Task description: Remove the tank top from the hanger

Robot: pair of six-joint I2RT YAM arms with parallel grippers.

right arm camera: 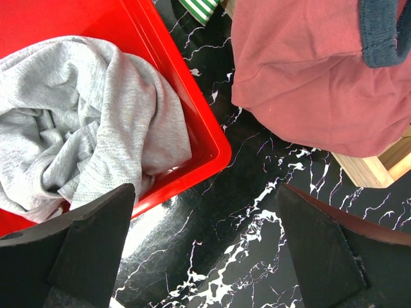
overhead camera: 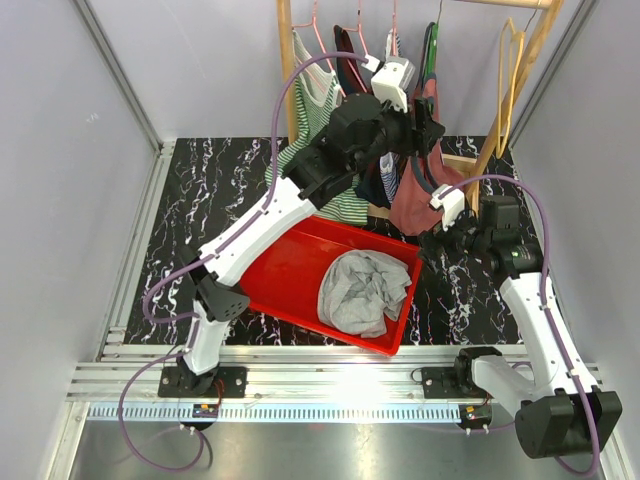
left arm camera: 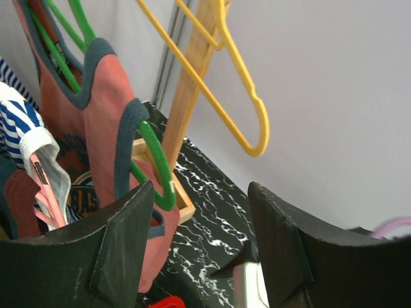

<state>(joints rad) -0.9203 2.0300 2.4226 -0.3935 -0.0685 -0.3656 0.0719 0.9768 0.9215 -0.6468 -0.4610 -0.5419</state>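
The tank top, faded red with dark trim, hangs on a green hanger on the rack at the far edge of the table. Its long axis runs straight down, and the hem reaches a wooden base near the red bin.

The left tool is up at shoulder height. Its jaws stand partly apart and hold nothing. The hanger's near end curls just ahead of its left finger, and the strap lies to the left of the gap, so the cloth is ahead and left of this tool.

The right tool is spread wide and empty. It hovers low over the table, with the hem ahead and to its right. So the left arm is nearer the strap and the right arm nearer the hem.

There are two arms, one bin and one grey garment in it. The rack holds about four garments, though overlap makes that unsure. A bare yellow hanger hangs to the right, and there may be two.
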